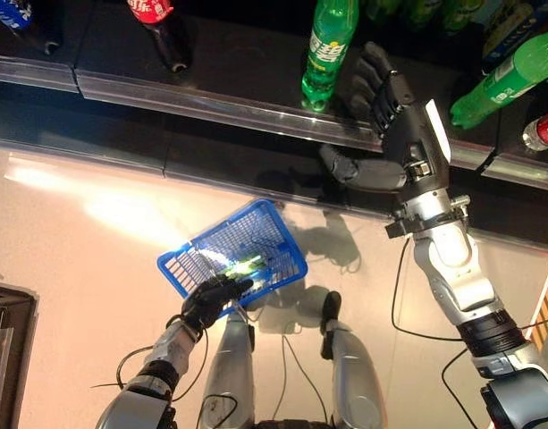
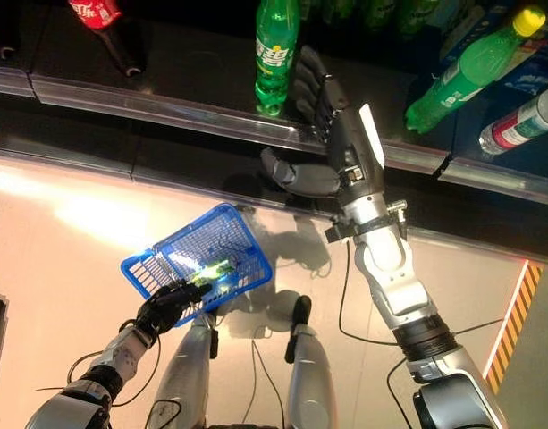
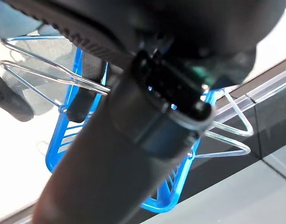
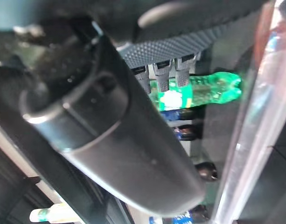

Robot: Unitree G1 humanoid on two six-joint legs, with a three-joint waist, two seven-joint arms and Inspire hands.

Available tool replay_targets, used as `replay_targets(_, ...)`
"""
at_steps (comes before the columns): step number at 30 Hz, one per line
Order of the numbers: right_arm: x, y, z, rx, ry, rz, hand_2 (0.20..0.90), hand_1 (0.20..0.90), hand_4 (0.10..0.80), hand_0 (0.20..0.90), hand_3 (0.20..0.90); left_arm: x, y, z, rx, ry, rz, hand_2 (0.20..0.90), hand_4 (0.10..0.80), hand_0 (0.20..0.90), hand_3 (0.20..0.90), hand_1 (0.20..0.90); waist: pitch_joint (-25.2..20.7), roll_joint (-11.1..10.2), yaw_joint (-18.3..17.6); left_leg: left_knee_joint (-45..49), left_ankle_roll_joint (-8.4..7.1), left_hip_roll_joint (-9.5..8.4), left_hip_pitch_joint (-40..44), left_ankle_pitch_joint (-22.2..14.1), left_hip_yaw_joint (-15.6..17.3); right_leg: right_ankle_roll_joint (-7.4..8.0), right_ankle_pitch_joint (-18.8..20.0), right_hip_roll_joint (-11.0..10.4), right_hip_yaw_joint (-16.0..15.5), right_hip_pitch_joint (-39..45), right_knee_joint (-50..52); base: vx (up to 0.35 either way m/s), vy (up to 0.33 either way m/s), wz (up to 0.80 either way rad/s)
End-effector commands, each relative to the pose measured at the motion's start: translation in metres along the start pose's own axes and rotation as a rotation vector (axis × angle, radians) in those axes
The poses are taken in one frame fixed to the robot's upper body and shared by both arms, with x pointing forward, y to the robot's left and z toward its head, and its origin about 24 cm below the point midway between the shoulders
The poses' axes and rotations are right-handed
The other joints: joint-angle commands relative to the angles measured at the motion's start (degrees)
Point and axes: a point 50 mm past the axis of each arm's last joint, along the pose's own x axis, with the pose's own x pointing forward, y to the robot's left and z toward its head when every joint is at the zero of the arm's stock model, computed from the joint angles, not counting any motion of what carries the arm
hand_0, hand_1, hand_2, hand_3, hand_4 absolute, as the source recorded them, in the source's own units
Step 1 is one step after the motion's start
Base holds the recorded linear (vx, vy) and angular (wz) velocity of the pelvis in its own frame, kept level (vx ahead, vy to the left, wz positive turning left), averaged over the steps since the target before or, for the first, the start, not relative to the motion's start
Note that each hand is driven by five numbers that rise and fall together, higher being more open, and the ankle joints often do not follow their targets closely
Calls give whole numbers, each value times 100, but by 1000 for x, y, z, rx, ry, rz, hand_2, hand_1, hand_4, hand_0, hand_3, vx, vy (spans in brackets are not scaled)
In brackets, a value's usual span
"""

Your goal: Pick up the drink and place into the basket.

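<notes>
1. Shelf [image 1: 256,112]: it is running across the view from 9 o'clock to 3 o'clock, with a clear lip along its front edge. One shelf edge is showing; the bottles are standing or lying behind it.
2. Right hand [image 1: 394,121]: it is reaching up toward 11 o'clock with its fingers apart and nearly straight and its thumb swung out toward 9 o'clock. It is holding nothing. Its fingers are lying just beside the drink, at the drink's 3 o'clock side; whether they are touching it cannot be told.
3. Basket [image 1: 242,241]: one blue mesh basket is hanging near the centre, at about 7 o'clock from the drink and well apart from it. It has a green bottle in it.
4. Left hand [image 1: 211,299]: its fingers are curling round the basket's wire handle and carrying it; the left wrist view is showing the wires passing under the hand.
5. Drink [image 1: 327,49]: the green bottle is standing on the shelf at 12 o'clock, not yet grasped.
6. Step in hand: judged as the reach, before any grasp.
7. Next move: it calls for bringing the fingers and thumb round the bottle's body, closing firmly, then lifting it clear of the lip.
8. Count in the eye views: two green bottles fully showing on the shelf, more cut off at the top edge, two red-labelled bottles [image 2: 99,18].
</notes>
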Motion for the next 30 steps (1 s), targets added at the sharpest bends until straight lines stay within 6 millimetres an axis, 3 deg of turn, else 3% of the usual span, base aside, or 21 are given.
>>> replay_targets(1, 25, -15, 73, 15, -392, -63, 900, 900, 800, 900, 900, -23, 32, -25, -23, 63, 56, 300, 100, 300, 200, 300, -213, -28, 14, 273, 289, -168, 201, -442, 25, 78, -150, -90, -63, 118, 141, 35, 7, 0)
replay_targets(14, 41, -35, 56, 40, -277, -237, 900, 900, 800, 900, 900, -21, 23, -30, 11, 92, 25, 300, 100, 300, 200, 300, -170, 55, 108, 223, 315, -222, 288, -412, 26, 54, -108, -132, -155, 244, 50, 5, 1, 0)
replay_targets(30, 67, -50, 44, 47, -130, -253, 900, 900, 800, 900, 900, -20, 22, -27, 59, 114, 15, 300, 100, 300, 200, 300, -134, 88, 282, 155, 334, -246, 371, -380, 9, 62, -53, -173, -292, 340, -1, 2, -2, 1)
